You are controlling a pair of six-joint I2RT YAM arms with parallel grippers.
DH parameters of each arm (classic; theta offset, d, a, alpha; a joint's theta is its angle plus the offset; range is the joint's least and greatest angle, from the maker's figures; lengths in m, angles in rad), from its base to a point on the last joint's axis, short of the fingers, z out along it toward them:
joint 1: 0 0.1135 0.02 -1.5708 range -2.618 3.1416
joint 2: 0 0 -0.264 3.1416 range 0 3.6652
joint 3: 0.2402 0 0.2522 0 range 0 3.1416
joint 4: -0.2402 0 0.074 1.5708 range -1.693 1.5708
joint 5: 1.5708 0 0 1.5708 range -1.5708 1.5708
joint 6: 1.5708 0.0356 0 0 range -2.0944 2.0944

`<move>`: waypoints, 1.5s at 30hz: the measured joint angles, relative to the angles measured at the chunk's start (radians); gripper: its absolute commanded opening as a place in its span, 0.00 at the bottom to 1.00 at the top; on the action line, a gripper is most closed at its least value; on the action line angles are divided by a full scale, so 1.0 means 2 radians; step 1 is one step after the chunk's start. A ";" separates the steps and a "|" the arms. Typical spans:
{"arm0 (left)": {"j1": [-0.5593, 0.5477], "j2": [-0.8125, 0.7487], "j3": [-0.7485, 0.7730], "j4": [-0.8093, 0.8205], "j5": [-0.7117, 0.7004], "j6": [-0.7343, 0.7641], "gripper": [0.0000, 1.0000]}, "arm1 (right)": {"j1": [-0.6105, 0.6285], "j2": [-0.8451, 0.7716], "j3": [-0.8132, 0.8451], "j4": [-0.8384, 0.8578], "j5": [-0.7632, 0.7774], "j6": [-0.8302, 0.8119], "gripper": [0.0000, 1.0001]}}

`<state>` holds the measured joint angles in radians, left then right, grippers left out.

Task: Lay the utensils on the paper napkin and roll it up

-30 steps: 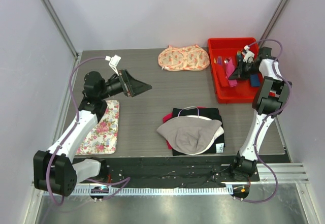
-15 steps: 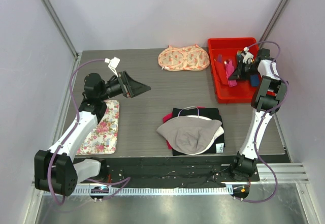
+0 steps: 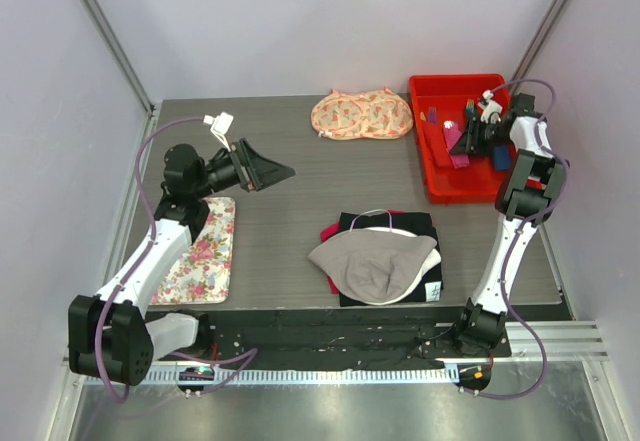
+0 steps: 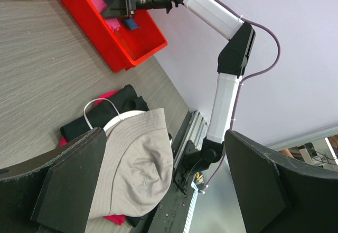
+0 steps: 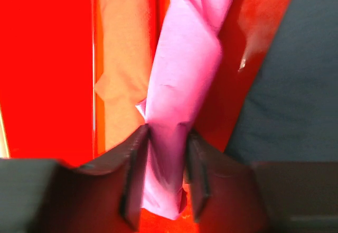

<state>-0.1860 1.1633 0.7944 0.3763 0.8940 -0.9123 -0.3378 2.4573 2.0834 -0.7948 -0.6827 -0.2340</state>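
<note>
Down low, right gripper [image 5: 165,185] (around paper napkin [image 5: 182,74])

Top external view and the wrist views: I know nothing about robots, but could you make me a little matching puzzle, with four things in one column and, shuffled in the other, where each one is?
Things:
1. pink napkin
2. grey hat
3. floral mat
4. left gripper

Places:
A. flat on the table, near its left edge
B. open, in the air above the table
C. being let go by the right gripper in the red bin
D. on top of a pile of dark clothes

Pairs: 1-C, 2-D, 3-A, 4-B.
</note>
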 measured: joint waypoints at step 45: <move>0.002 0.021 0.055 -0.138 -0.028 0.078 1.00 | -0.002 -0.080 -0.033 0.010 0.001 0.030 0.86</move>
<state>-0.1822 1.2049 0.9035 0.1001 0.8383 -0.7567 -0.3428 2.2963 2.0174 -0.7750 -0.6804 -0.1745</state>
